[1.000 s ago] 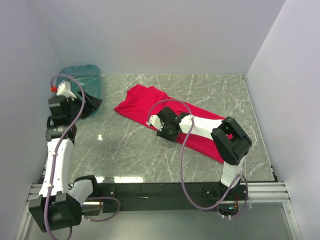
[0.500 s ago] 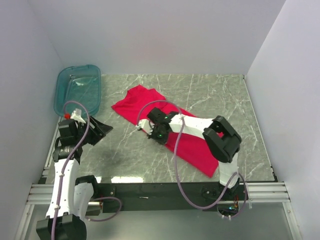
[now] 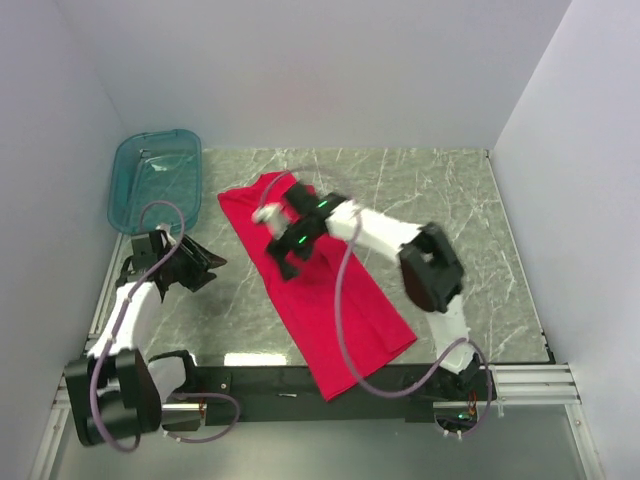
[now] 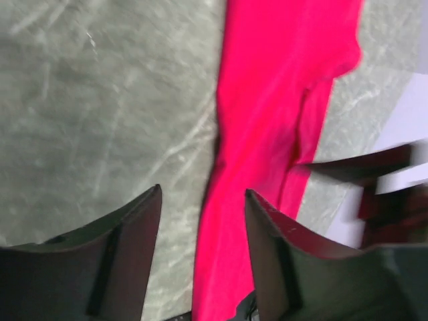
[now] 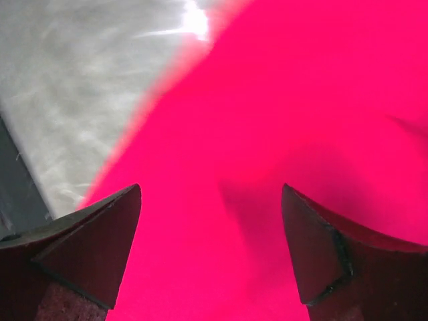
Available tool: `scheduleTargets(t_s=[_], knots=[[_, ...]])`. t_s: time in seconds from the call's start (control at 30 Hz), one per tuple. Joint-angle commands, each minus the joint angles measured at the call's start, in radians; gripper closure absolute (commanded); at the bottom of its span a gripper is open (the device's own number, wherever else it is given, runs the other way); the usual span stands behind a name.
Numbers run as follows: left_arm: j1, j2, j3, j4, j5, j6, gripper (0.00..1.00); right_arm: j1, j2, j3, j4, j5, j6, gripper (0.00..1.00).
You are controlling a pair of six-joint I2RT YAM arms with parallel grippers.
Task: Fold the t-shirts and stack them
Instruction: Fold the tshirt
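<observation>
The translucent teal plastic tub point(image 3: 155, 180), smooth with a rounded rim, sits at the far left corner of the grey veined marble-pattern table point(image 3: 470, 210). The left gripper point(image 3: 207, 268) hangs just in front of the tub over open surface, jaws partly apart and empty. The red t-shirt point(image 3: 325, 310), soft and lightly creased, lies at centre as a long slanted band, its near end overlapping the table's front edge. The right gripper point(image 3: 287, 258) is over the shirt's far half, jaws spread wide, gripping nothing. Open marble shows to the right of the shirt.

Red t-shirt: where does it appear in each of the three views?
Top external: red t-shirt lies diagonally, from centre to the near edge.
Left wrist: red t-shirt, a vertical band right of centre.
Right wrist: red t-shirt fills most of the picture.
Shared landmark: grey marble table, left of the cloth in both wrist views.
</observation>
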Motion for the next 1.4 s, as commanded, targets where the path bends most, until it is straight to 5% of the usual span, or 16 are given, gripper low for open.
scheduleTargets(t_s=[0.0,0.2,0.47,0.77,1.03,1.37], knots=[[0.001,0.087,0.051,0.131,-0.008,0.038,0.44,-0.258,-0.138,-0.073,0.113,-0.051,0.104,0.08],[-0.002,0.052,0.058,0.162,0.067,0.080,0.46,-0.449,-0.034,-0.080,0.250,-0.069,0.367,0.07],[-0.001,-0.028,0.035,0.113,0.120,0.095,0.45,-0.464,0.164,0.081,0.219,-0.081,0.539,0.07],[-0.002,-0.120,0.012,0.081,0.150,0.058,0.45,-0.459,0.301,0.178,0.185,-0.195,0.622,0.21],[-0.002,-0.135,-0.027,0.099,0.153,0.035,0.45,-0.452,0.371,0.209,0.175,-0.289,0.660,0.59],[-0.002,-0.103,-0.045,0.138,0.155,0.014,0.45,-0.542,0.301,0.129,0.259,-0.220,0.694,1.00]])
